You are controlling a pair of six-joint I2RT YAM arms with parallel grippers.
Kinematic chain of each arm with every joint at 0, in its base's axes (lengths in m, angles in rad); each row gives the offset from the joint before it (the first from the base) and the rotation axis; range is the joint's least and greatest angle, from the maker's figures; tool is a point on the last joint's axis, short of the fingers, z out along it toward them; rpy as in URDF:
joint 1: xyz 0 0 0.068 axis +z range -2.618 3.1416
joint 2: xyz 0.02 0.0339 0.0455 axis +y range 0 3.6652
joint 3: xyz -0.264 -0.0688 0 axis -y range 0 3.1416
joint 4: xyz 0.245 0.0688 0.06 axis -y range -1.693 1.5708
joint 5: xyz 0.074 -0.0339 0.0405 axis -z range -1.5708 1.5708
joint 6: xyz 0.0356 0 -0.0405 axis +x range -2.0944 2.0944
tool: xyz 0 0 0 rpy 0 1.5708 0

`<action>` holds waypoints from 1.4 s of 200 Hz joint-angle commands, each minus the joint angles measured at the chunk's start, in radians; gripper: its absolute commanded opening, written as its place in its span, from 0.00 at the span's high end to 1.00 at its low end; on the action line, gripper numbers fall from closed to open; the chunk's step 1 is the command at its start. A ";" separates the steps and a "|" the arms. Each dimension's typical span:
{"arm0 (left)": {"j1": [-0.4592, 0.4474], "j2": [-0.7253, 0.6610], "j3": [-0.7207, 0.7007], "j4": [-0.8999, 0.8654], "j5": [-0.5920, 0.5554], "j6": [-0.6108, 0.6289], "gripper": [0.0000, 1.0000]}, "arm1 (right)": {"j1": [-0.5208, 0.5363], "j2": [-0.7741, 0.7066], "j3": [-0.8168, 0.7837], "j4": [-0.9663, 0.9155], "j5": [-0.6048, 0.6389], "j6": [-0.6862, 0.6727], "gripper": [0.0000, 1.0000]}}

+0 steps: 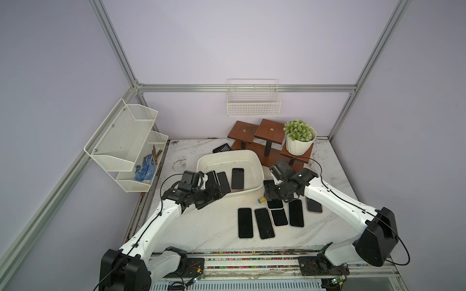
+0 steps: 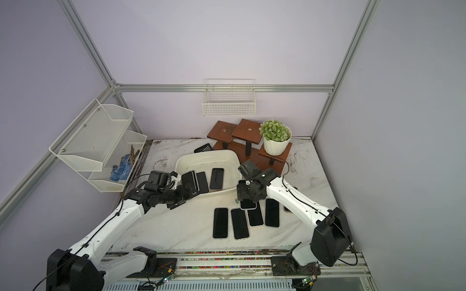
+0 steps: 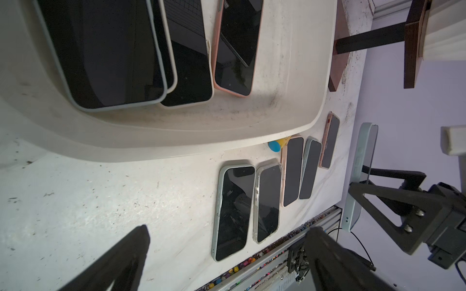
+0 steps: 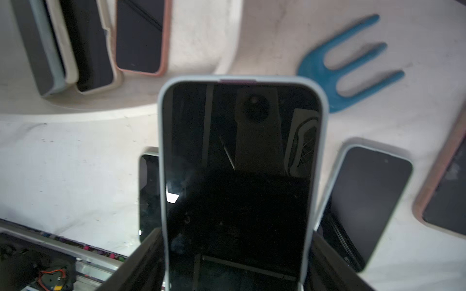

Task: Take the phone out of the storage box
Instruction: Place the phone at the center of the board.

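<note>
The storage box point(image 1: 228, 153) point(image 2: 206, 154) is a shallow white tub at mid-table. Several phones lie inside it: a leaning stack at its left and a pink-cased phone point(image 1: 237, 178) point(image 3: 235, 47). My right gripper point(image 1: 270, 192) point(image 4: 234, 239) is shut on a phone point(image 4: 239, 163) point(image 3: 363, 171) with a pale blue case, held clear of the box's right side and above the phones on the table. My left gripper point(image 1: 213, 193) point(image 3: 229, 228) is open and empty by the box's front-left corner.
Several phones point(image 1: 245, 223) lie in a row on the marble table in front of the box. A blue hand fork point(image 4: 335, 65) point(image 1: 261, 199) lies beside the box. Behind stand a wooden stand point(image 1: 267, 132) and potted plant point(image 1: 300, 138). A wire basket point(image 1: 253, 103) and mesh rack point(image 1: 126, 141) hang on the walls.
</note>
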 commanded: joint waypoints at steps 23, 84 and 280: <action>-0.063 0.063 0.063 0.082 0.014 -0.014 0.00 | -0.172 -0.151 -0.159 -0.042 0.091 0.096 0.44; -0.069 0.071 0.061 0.085 0.031 0.008 0.00 | -0.395 -0.123 -0.157 -0.007 0.165 0.030 0.43; 0.011 0.014 -0.046 0.078 0.067 0.094 0.00 | -0.728 0.428 0.042 0.010 0.601 -0.374 0.42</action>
